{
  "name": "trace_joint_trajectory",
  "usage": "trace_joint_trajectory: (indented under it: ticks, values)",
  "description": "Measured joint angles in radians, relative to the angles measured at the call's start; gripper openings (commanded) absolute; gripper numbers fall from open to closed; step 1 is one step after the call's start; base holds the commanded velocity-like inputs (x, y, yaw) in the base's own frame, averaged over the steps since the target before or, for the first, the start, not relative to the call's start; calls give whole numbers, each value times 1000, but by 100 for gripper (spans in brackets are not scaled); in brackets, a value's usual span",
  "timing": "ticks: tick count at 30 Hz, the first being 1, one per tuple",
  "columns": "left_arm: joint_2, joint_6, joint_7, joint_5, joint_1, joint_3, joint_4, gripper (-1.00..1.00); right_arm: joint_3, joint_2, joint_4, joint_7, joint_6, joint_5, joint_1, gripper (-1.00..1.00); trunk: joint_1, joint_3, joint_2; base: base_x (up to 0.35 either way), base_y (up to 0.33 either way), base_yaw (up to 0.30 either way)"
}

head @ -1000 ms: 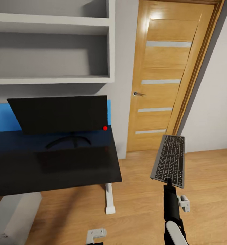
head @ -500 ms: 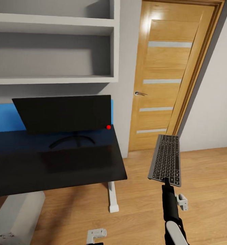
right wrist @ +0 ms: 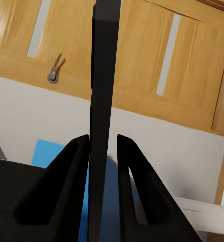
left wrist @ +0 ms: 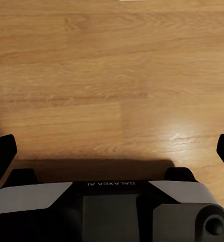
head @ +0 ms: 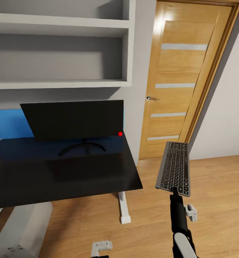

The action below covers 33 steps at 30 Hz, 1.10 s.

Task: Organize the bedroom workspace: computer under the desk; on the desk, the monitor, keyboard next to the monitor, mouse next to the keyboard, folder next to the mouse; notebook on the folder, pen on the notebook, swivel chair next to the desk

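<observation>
The right hand [head: 175, 191] pinches the near short edge of the slim dark grey keyboard with black low-profile keys [head: 174, 167], holding it in the air above the light wood floor [head: 212, 200], off to the right of the glossy black worktop with white legs [head: 62, 175] and apart from it. The keyboard slopes up and away from the hand, key side facing the head camera, with the oak door with pale horizontal strips [head: 180, 82] behind it. In the right wrist view the keyboard [right wrist: 104, 116] is seen edge-on as a thin dark slab standing between the two black fingers [right wrist: 66, 186], which press against it from both sides.

The wide black flat monitor with a red dot at its lower right corner [head: 74, 119] stands on its curved black stand toward the back of the worktop, in front of the bright blue back panel [head: 6, 123]. Grey wall shelves [head: 58, 53] hang above it. Under the worktop's left part stands a pale grey upright box [head: 23, 229], cut off by the frame's edge, which may be the computer tower.

The left hand [left wrist: 112, 146] is spread wide over bare wood floor, its black fingertips [left wrist: 2, 151] showing at the opposite edges of the left wrist view, with nothing between them
</observation>
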Motion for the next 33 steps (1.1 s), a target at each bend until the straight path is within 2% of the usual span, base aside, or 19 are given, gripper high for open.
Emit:
trace_joint_trajectory:
  ticks: [6, 16, 23, 26, 30, 33]
  values:
    - [0, 0, 0, 0, 0, 0, 0, 100, 2, 2, -1, 1, -4, 2, 0, -100, 0, 0, 0, 0, 28, 0]
    - [-2, 0, 0, 1, 0, -1, 21, 100, 3, 2, -2, 0, 2, -3, 0, -100, 0, 0, 0, -55, 224, 0]
    - [-2, 0, 0, 0, 0, -1, 41, 100, 6, 4, 0, -1, 4, -4, 0, -100, 0, 0, 0, -52, 83, 0]
    - [-3, 0, 0, 0, 0, -1, 41, 100, 19, 4, 4, -1, 4, -3, 0, -100, 0, 0, 0, -55, 224, 0]
    - [-3, 0, 0, 0, 0, -1, 43, 100, 57, 5, 22, 0, 4, -3, 0, -100, 0, 0, 0, -41, 147, 0]
    - [-3, 0, 0, 0, 0, -1, 43, 100, 65, 4, 26, 0, 3, -3, 0, -100, 0, 0, 0, -10, 36, 0]
